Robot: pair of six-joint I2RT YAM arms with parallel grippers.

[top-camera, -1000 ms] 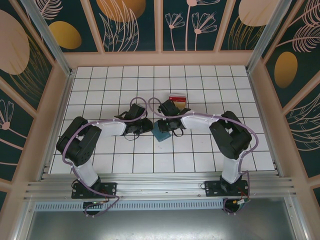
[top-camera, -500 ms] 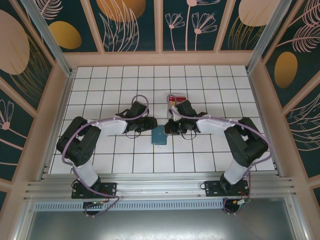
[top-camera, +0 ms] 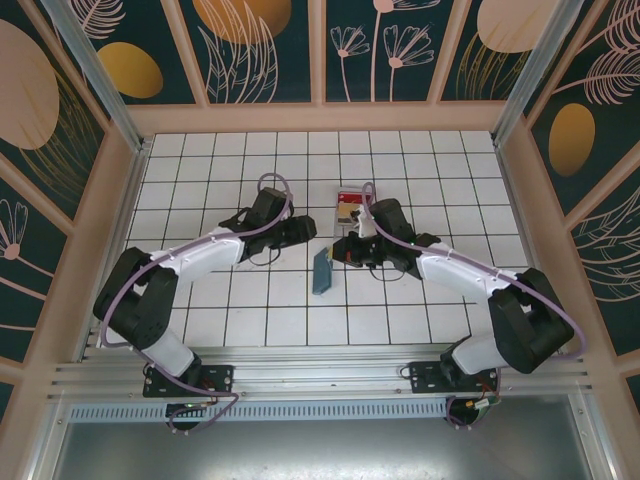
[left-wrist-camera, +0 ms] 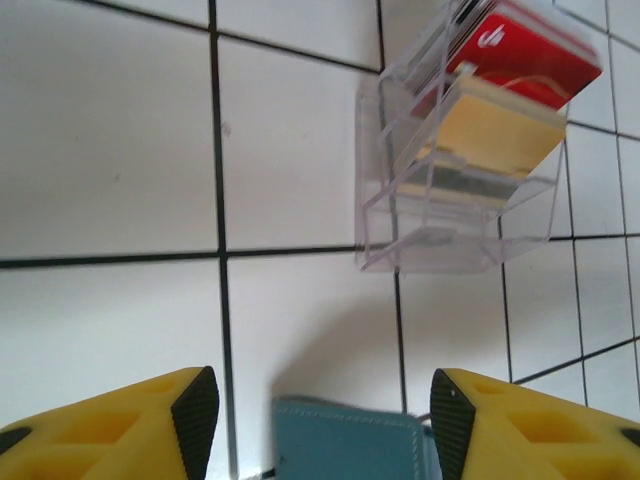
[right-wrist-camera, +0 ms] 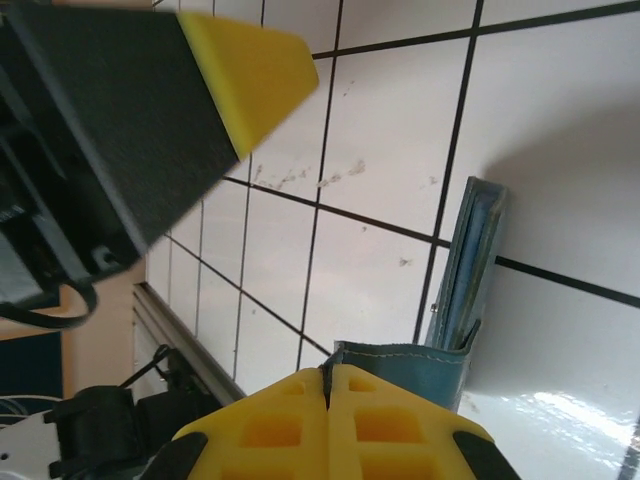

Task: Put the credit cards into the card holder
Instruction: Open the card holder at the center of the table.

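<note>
The card holder point(top-camera: 322, 268) hangs from the right gripper above the white tiled table point(top-camera: 200, 170) between the two arms, not lying flat. In the right wrist view one teal leaf hangs above the tiles, while the other leaf rises to the right gripper point(right-wrist-camera: 329, 385), whose yellow jaws are pressed tight together at its corner, apparently pinching it to hold the wallet open. The left gripper point(left-wrist-camera: 322, 400) hangs just beside the holder's near edge, jaws spread and empty. Just beyond stands the clear plastic box point(left-wrist-camera: 450, 200), holding the credit cards point(left-wrist-camera: 490, 130): a red card point(left-wrist-camera: 520, 45) and tan ones stacked upright. No card is visible in the holder, so the task looks barely begun. Every card has yet to be picked out and slotted in.
</note>
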